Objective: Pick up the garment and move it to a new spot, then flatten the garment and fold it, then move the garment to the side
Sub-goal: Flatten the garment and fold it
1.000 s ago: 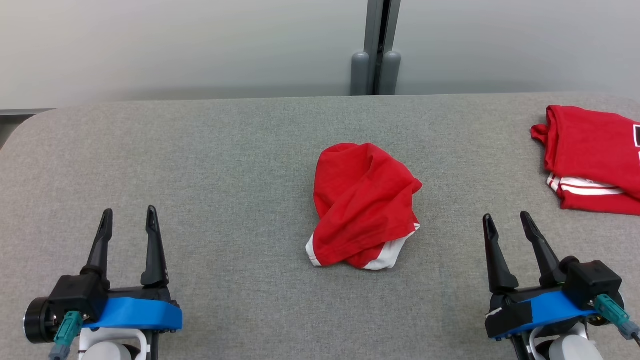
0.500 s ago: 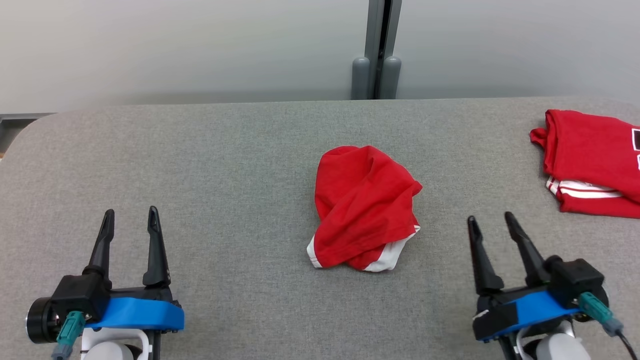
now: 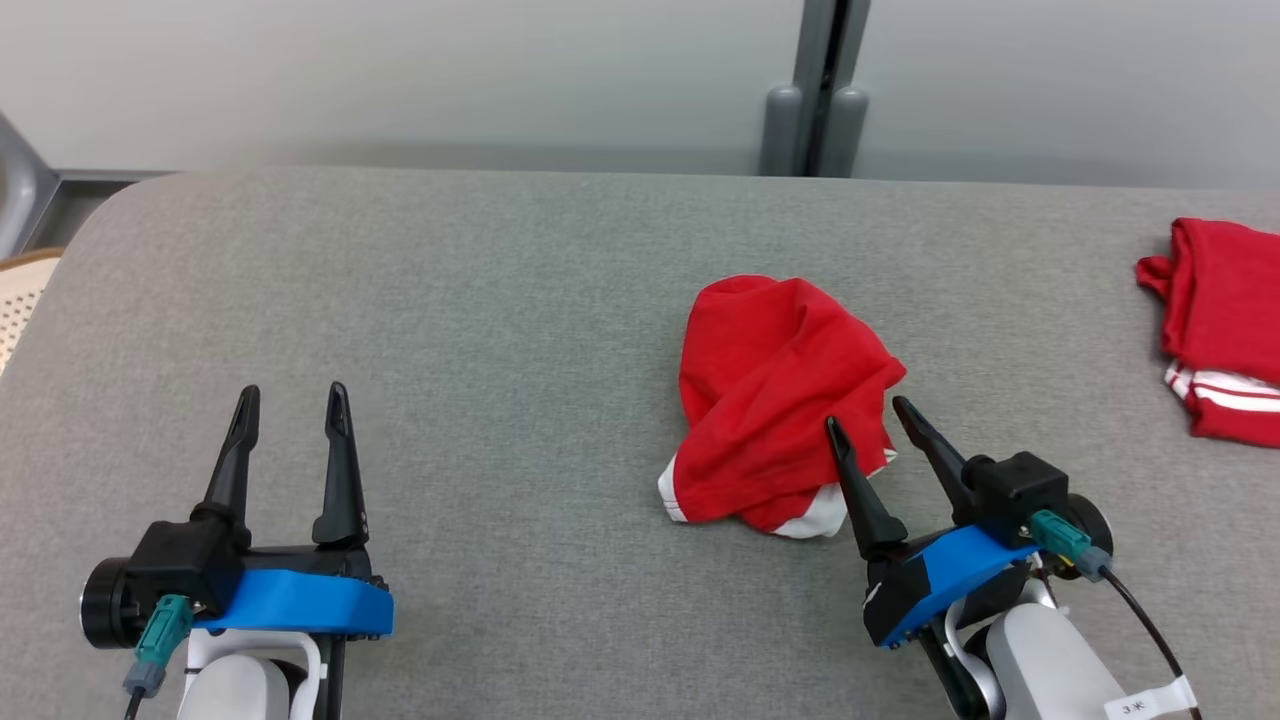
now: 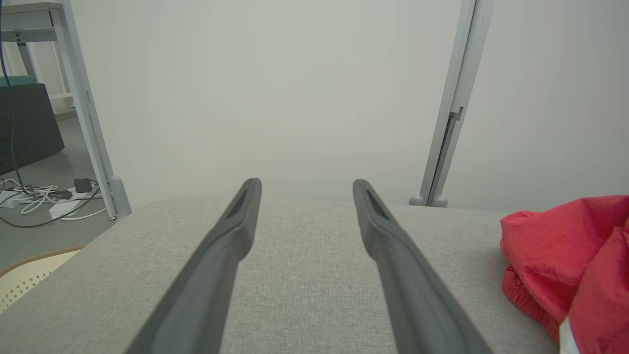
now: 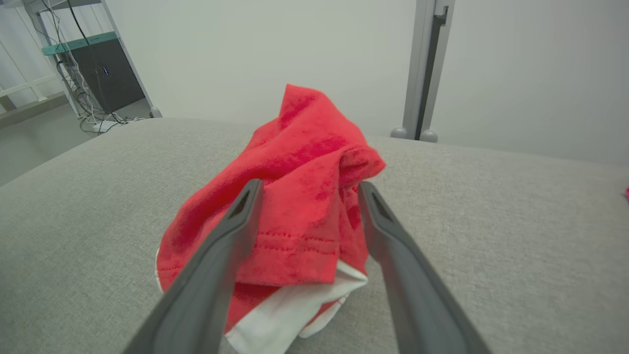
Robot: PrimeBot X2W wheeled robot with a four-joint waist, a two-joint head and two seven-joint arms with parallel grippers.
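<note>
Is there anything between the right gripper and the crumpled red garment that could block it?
Nothing visible does. The right gripper, jaws open, points at the crumpled red garment at its near edge, with bare grey table around them. The folded red garment lies apart at the far right.

garment (image 3: 780,390) is lying on table (image 3: 480,300) right of centre | right gripper (image 3: 862,412) is sitting at its near-right edge | left gripper (image 3: 290,390) is hovering well left | second garment (image 3: 1225,320) is lying far right
</note>
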